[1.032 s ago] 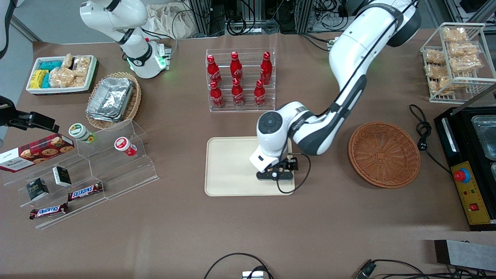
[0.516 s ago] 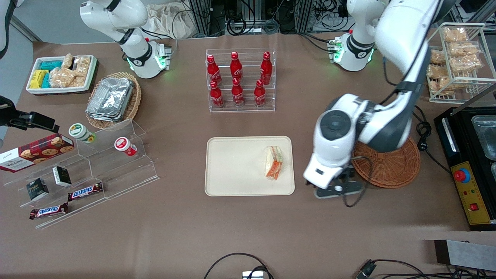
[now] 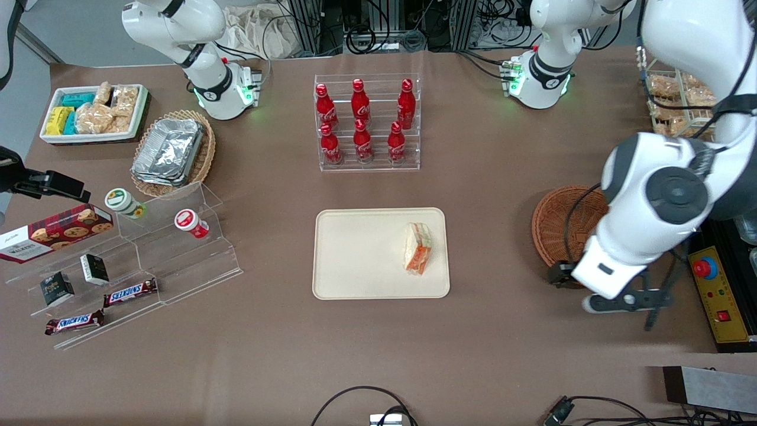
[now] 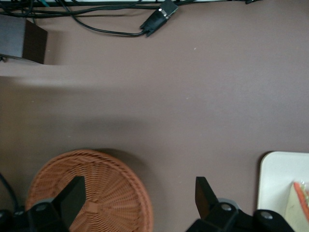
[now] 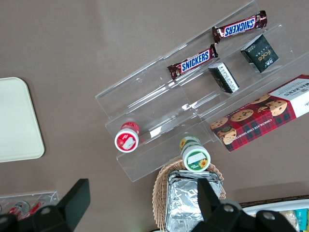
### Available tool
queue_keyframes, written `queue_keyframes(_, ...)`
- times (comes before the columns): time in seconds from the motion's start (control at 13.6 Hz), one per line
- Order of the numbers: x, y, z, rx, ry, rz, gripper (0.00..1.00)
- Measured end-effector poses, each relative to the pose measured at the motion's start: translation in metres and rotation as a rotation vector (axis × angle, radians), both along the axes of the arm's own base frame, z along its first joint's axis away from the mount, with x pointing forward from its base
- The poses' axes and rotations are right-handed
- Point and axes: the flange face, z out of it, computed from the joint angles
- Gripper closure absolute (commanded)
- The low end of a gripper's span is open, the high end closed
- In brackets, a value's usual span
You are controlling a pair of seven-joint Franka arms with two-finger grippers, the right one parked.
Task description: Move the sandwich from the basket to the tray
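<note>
Sandwich (image 3: 417, 255) stands on edge on the tray (image 3: 355, 260), close to the tray edge nearest the basket (image 3: 559, 228). Basket holds nothing. Gripper (image 4: 137, 195) spread wide, holding nothing, above bare tabletop at the basket's rim, well apart from the tray.

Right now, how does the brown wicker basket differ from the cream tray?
The basket is round, woven and reddish-brown; the tray is a smooth, cream rectangle with rounded corners. The basket shows nothing in the part in view, while the tray holds the sandwich near its edge toward the working arm's end. The arm partly covers the basket; the tray is in full view. The gripper, jaws open, hangs above the basket's rim. Both are shallow and rest on the table.
</note>
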Motion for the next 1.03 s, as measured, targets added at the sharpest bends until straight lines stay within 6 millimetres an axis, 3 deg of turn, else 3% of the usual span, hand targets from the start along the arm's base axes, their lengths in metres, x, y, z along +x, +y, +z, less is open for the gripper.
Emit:
queue_keyframes(0.15, -0.002, 0.019, 0.012, -0.012, 0.012, 0.004, 0.00)
queue_keyframes(0.52, -0.006, 0.022, 0.030, -0.009, 0.011, 0.012, 0.00)
queue_keyframes(0.66, -0.009, 0.037, 0.039, 0.008, -0.007, 0.035, 0.00)
queue_keyframes(1.03, -0.035, 0.070, 0.057, 0.025, -0.067, 0.072, 0.00)
